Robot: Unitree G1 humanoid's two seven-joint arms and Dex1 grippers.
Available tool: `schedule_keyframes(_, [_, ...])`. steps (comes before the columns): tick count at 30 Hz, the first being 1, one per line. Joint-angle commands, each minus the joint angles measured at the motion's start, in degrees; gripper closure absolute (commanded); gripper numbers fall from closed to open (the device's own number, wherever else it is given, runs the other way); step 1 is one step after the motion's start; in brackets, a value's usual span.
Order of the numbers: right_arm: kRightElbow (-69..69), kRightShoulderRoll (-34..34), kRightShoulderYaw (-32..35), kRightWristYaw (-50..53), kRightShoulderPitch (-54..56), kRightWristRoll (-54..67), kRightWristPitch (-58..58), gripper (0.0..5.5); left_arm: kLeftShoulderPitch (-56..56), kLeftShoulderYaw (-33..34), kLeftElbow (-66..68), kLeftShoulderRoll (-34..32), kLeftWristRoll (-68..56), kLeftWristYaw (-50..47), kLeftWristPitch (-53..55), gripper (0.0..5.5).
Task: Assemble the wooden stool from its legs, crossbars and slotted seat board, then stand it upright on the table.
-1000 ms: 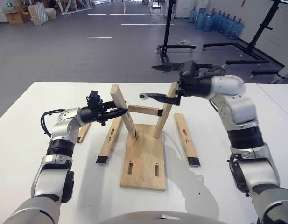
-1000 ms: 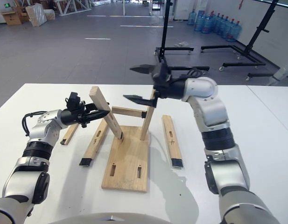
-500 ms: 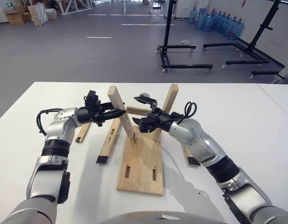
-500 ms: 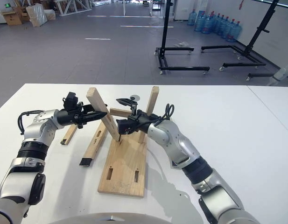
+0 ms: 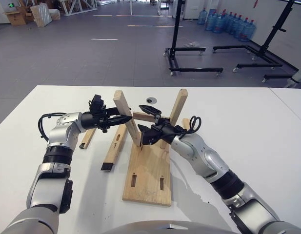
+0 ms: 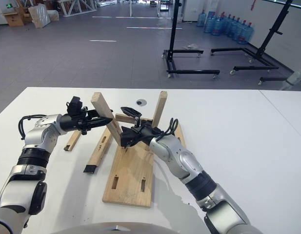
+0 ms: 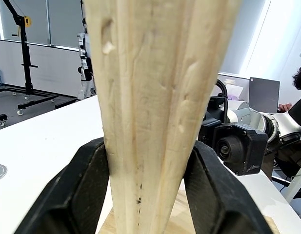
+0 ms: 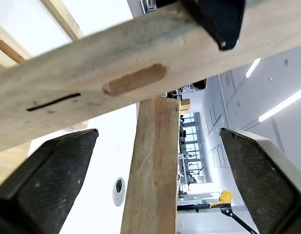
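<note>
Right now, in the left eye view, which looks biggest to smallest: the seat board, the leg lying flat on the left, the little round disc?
1. seat board
2. leg lying flat on its left
3. round disc, clearly smallest, though it lies farther back

You've got bare pale wood with rough visible grain on the leg (image 7: 160, 97) and seat board (image 5: 148, 178), matt black plastic-looking left hand (image 5: 124, 118), smooth white surface (image 5: 267, 126).

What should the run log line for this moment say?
left claw: shut on tilted pale wooden leg | right claw: open, by that leg's crossbar | slotted wooden seat board: flat on white table
</note>
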State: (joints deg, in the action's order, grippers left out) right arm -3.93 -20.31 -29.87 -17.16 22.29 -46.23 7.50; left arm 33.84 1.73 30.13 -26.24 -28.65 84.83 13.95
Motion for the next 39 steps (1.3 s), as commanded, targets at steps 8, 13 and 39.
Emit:
schedule_keyframes(8, [1.1, 0.6, 1.1, 0.3, 0.9, -1.2, -0.3, 2.92, -1.0, -2.1, 2.4, 0.4, 2.2, 0.0, 0.5, 3.39])
schedule_keyframes(13, [1.8, 0.4, 1.3, -0.6, 0.6, -0.7, -0.3, 4.01, -1.0, -2.2, 2.5, 0.5, 2.2, -0.3, 0.3, 3.39])
schedule_keyframes(39, [10.4, -3.2, 2.4, 5.9, -8.7, 4.7, 8.9, 4.21, 4.3, -9.1, 14.6, 1.0, 9.1, -2.4, 0.5, 3.39])
